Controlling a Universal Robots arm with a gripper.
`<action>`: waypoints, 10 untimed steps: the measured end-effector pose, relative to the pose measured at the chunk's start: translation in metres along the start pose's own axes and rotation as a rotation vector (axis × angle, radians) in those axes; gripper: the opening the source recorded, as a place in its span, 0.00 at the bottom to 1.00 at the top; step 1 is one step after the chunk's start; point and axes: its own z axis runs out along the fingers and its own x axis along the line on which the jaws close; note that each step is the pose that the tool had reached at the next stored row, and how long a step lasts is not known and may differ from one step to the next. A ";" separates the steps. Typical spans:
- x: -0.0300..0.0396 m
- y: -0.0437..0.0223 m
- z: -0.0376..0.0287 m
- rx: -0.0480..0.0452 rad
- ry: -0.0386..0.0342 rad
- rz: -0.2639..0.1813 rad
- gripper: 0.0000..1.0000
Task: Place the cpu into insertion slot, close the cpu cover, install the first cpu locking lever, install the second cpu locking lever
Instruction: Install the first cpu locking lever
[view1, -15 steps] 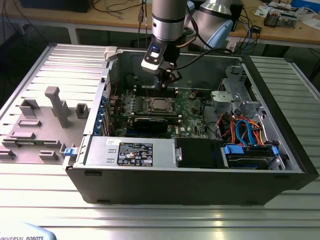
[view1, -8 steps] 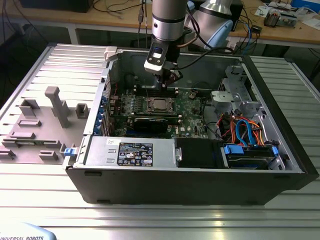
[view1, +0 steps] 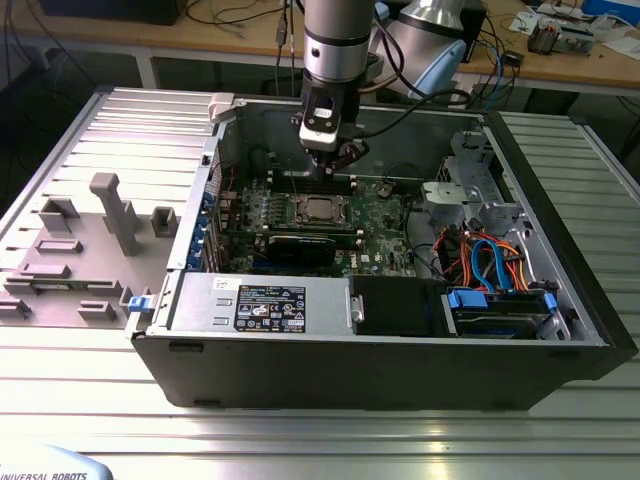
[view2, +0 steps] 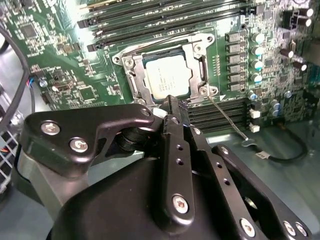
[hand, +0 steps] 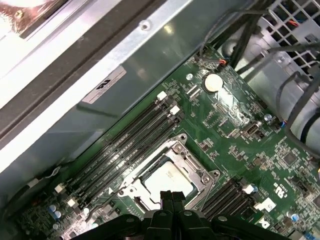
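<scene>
The cpu (view2: 167, 80) lies flat in the insertion slot (view1: 320, 209) of the green motherboard, silvery top up. The cpu cover (view2: 198, 61) is down around it as a shiny frame, with the chip (hand: 167, 179) showing through its window. One thin wire lever (view2: 227, 118) sticks out from a socket corner, away from the frame. Another lever (view2: 165, 42) lies along the socket's edge. My gripper (view2: 172, 102) is shut with nothing in it and hovers just above the socket's edge. The black fingertips (hand: 166, 196) sit together. In the exterior view the gripper (view1: 335, 158) hangs above the board, behind the socket.
Long black memory slots (hand: 125, 140) flank the socket on both sides. A black expansion card (view1: 297, 248) lies in front of it. The case wall (hand: 100, 75) rises close by. Cables and a drive cage (view1: 490, 260) fill the exterior view's right. A power supply (view1: 260, 303) lines the front.
</scene>
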 end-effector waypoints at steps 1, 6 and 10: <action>0.0000 0.0000 0.0000 0.0000 0.0003 -0.013 0.11; 0.0000 0.0000 0.0000 0.0001 0.0014 -0.062 0.11; 0.0000 0.0000 0.0000 0.0001 0.0018 -0.079 0.11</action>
